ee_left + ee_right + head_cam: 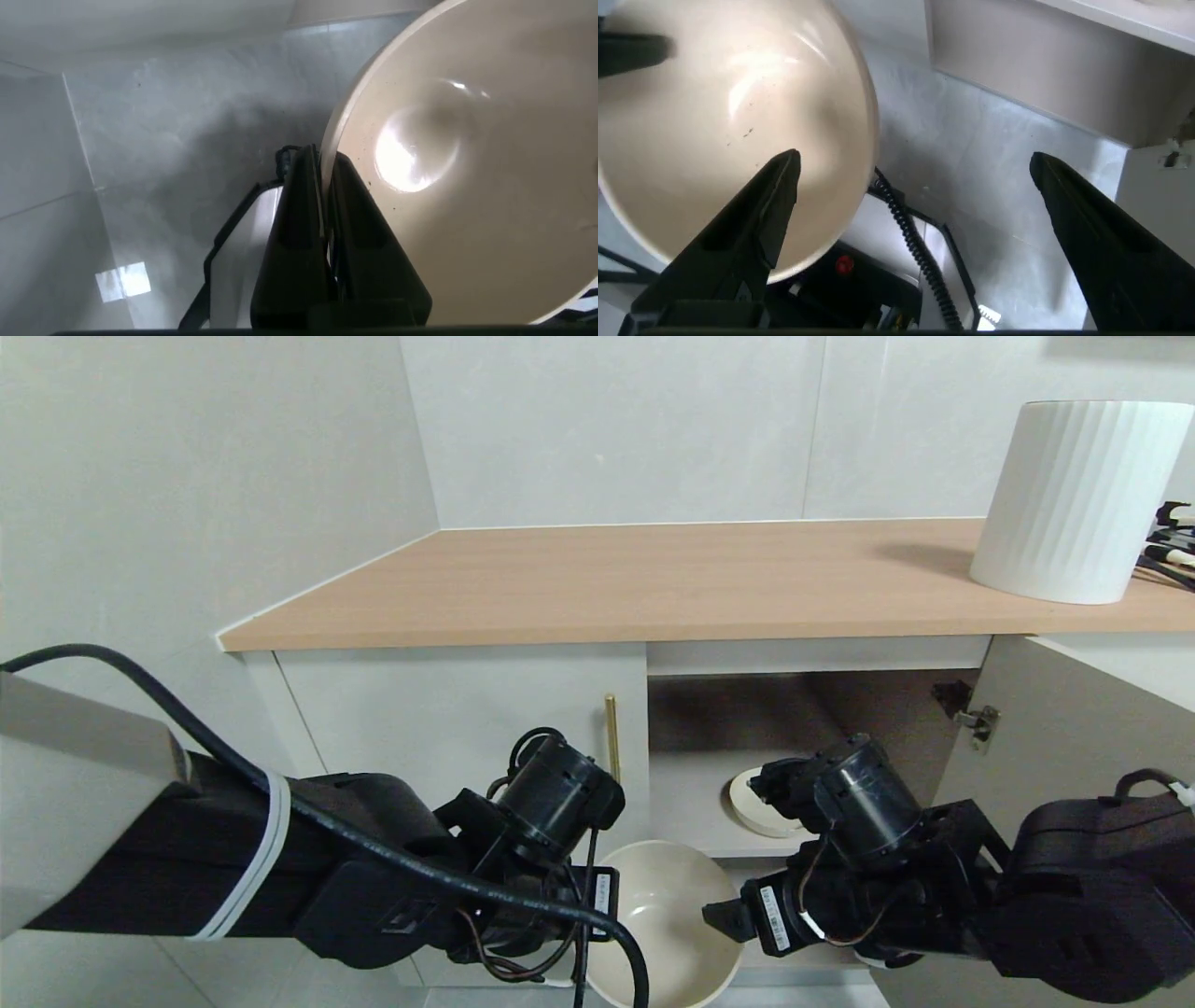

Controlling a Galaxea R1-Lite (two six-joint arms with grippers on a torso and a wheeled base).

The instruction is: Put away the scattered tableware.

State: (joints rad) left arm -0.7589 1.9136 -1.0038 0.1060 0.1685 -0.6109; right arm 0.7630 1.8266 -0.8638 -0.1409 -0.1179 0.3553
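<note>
- Two fingers of the left gripper (322,163) are pressed together on the rim of the cream bowl (665,915), one inside the wall and one outside. A rim pinch of this kind lets a single arm carry a wide vessel, and it leaves the hollow upward.
- The bowl hangs in the air below and in front of the cabinet opening and rests on nothing. It appears to be on its way to storage, not yet set down.
- The right gripper (913,161) sits just beside the bowl on its far side from the left gripper, fingers spread wide apart and holding nothing. It is probably placed there to steady or take over the bowl.
- The cabinet door (1074,756) on the right stands swung open, which gives access to the shelf (681,793). The left door (448,719) with its brass handle (611,737) is closed.
- A pale plate (752,803) lies on the shelf near its front edge, partly hidden by the right arm. It suggests this shelf is where tableware is kept, and the bare patch beside it would suit the bowl.
- The worktop (653,579) above carries a white ribbed container (1074,504) near its right end, close to the front edge, with dark utensils (1172,546) at the right edge behind it.
</note>
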